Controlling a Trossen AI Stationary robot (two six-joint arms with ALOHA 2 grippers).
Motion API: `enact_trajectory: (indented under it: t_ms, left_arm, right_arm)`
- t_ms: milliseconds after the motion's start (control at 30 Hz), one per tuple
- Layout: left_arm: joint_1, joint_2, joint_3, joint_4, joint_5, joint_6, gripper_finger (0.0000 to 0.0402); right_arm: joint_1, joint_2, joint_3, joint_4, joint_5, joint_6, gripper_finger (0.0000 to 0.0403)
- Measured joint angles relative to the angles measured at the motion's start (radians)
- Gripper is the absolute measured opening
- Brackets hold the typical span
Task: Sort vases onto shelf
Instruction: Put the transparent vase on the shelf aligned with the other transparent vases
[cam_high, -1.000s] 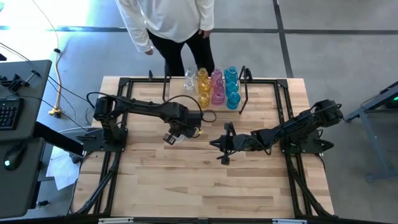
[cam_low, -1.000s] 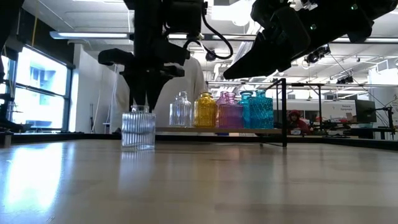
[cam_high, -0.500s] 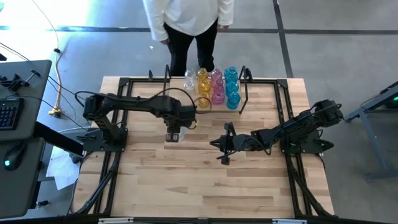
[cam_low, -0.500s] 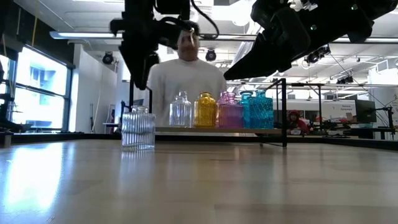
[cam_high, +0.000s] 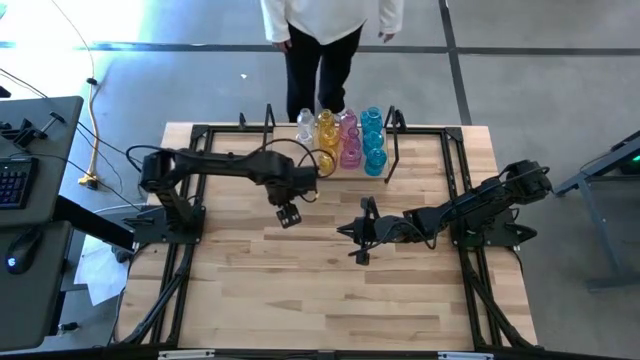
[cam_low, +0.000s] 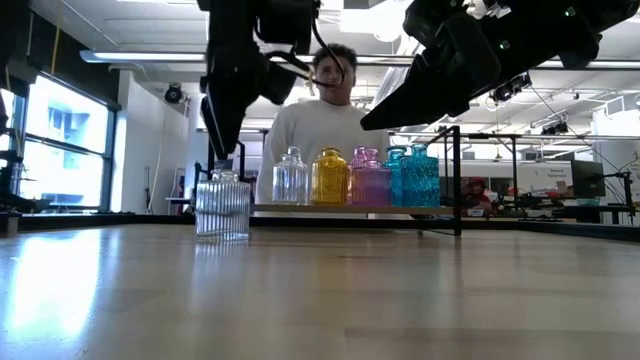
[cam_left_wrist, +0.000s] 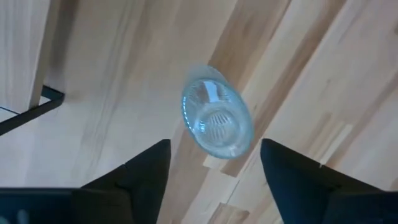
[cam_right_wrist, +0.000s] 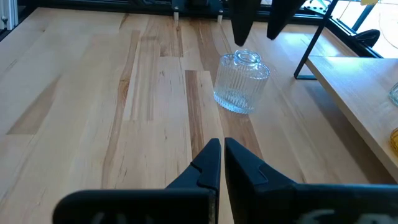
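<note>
a clear ribbed vase (cam_low: 222, 207) stands upright on the wooden table (cam_high: 330, 290), alone, well apart from the shelf (cam_low: 350, 209) and nearer the viewer than it in the low view. the left gripper (cam_left_wrist: 211, 163) hangs directly above this vase, looking straight down into its mouth, fingers spread wide above the vase's neck and not touching it. the vase's long axis is vertical, in line with a straight descent. the right gripper (cam_right_wrist: 219, 163), fingers pressed together and empty, waits low over the table on the vase's far side from the left arm, farther from it. clear, amber, pink and cyan vases fill the shelf; its black corner post (cam_low: 458, 180) stands beyond them. bare table surrounds the lone vase. a person (cam_high: 330, 40) stands behind the shelf.
</note>
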Motion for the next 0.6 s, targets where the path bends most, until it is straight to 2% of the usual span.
enact_trajectory:
  t_ms: [367, 600]
  left_arm:
    - [0.029, 0.022, -0.003, 0.022, 0.023, -0.026, 0.0250]
    - [0.020, 0.022, -0.076, 0.074, 0.028, -0.050, 0.0250]
  right_arm:
    - [0.000, 0.000, 0.000, -0.002, 0.000, 0.002, 0.0004]
    - [0.000, 0.000, 0.000, -0.003, 0.000, 0.002, 0.0004]
